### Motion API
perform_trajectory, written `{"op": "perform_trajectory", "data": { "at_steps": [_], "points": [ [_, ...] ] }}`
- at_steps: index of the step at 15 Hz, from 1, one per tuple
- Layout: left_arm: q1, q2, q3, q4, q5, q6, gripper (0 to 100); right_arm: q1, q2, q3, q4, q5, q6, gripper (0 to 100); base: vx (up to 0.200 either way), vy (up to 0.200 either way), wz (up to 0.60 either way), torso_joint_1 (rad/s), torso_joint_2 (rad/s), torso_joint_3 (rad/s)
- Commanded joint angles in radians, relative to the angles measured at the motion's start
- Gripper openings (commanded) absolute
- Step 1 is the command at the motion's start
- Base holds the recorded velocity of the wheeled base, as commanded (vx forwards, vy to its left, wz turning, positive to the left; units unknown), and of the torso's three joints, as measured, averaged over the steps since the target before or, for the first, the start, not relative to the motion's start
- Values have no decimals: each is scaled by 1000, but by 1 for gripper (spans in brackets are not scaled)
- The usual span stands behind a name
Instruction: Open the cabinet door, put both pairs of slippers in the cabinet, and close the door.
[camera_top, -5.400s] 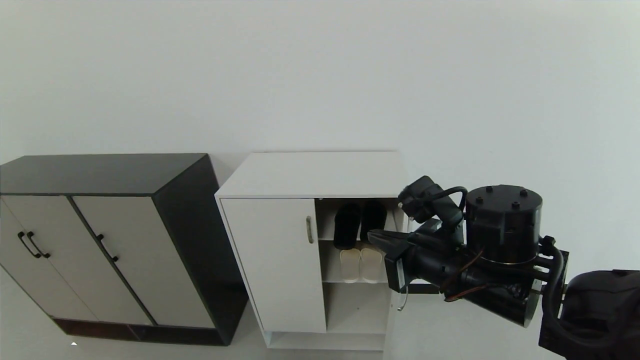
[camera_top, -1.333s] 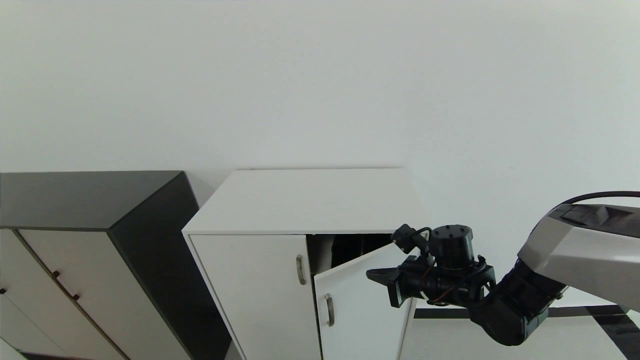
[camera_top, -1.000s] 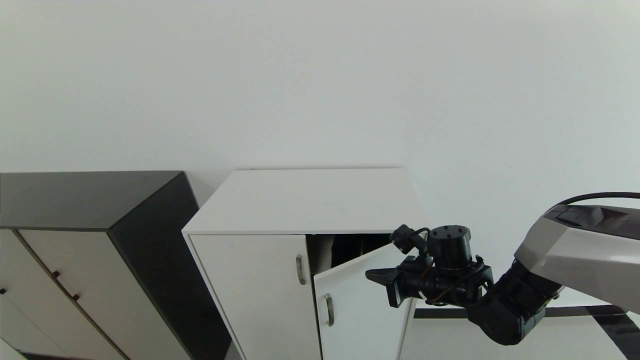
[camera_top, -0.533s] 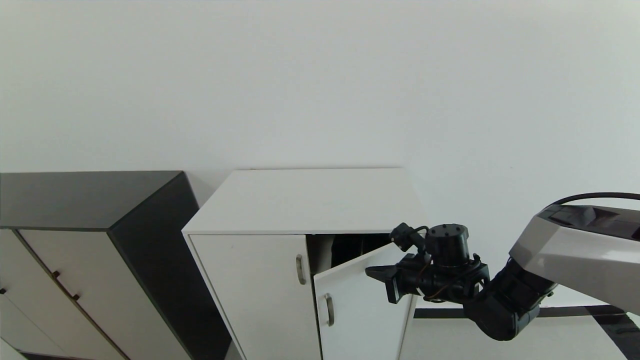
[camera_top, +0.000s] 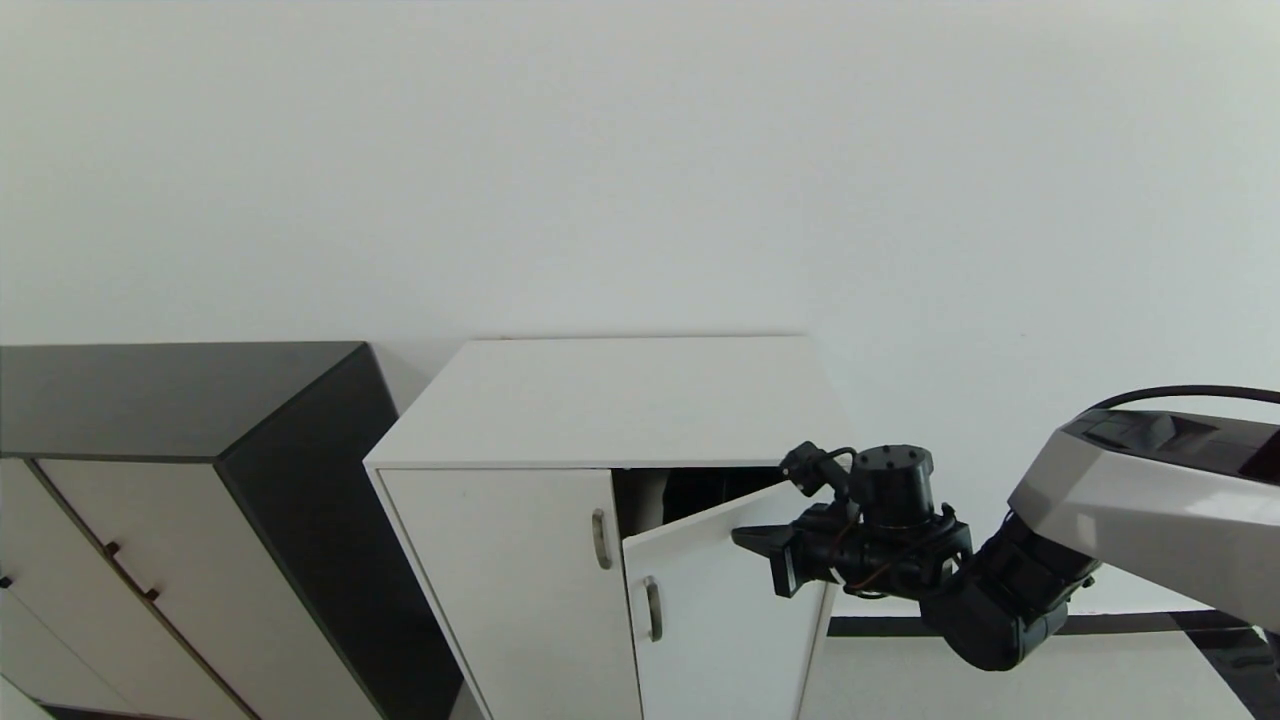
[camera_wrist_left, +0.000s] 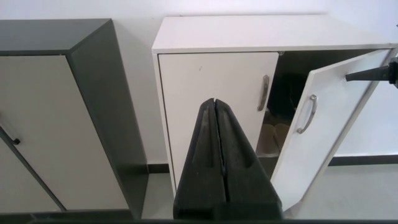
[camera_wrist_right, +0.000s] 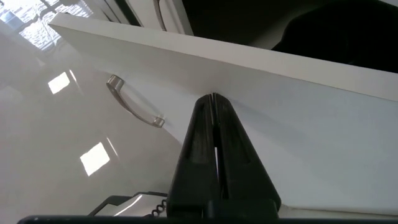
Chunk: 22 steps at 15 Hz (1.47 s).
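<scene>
Resting tip-first on the outer face of the ajar door (camera_top: 700, 640), the closed right claw (camera_top: 742, 537) is placed before the cabinet (camera_top: 620, 400); a push toward the cabinet is judged needed. Slippers (camera_wrist_left: 277, 132) are seen inside it; the closed left claw (camera_wrist_left: 214, 106) is held farther off.

White cabinet (camera_top: 610, 400), black cabinet (camera_top: 300, 520) with grey doors (camera_top: 60, 520), black right gripper (camera_top: 745, 538)

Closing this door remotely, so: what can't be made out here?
Head view: right door hides the shelves; bottom edge cuts off the white cabinet.
Left wrist view: door partly covers the pale slippers; second pair lost in shadow.
Right wrist view: unclear whether right gripper touches the door.
</scene>
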Motion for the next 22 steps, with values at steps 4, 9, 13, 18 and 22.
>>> {"op": "perform_trajectory", "data": {
  "at_steps": [4, 9, 13, 18, 22],
  "points": [
    [0, 1, 0, 0, 0, 0, 0, -3, 12, -16, 0, -1, 6, 0, 0, 0, 0, 0, 0, 0],
    [0, 1, 0, 0, 0, -1, 0, -14, 25, -39, -1, -13, 8, 0, 0, 0, 0, 0, 0, 0],
    [0, 1, 0, 0, 0, -1, 0, -15, 35, -58, 0, -25, 20, 0, 0, 0, 0, 0, 0, 0],
    [0, 1, 0, 0, 0, -1, 0, -23, 43, -79, 2, -39, 22, 0, 0, 0, 0, 0, 0, 0],
    [0, 1, 0, 0, 0, -1, 0, -38, 57, -99, 5, -39, 22, 0, 0, 0, 0, 0, 0, 0]
  ]
}}
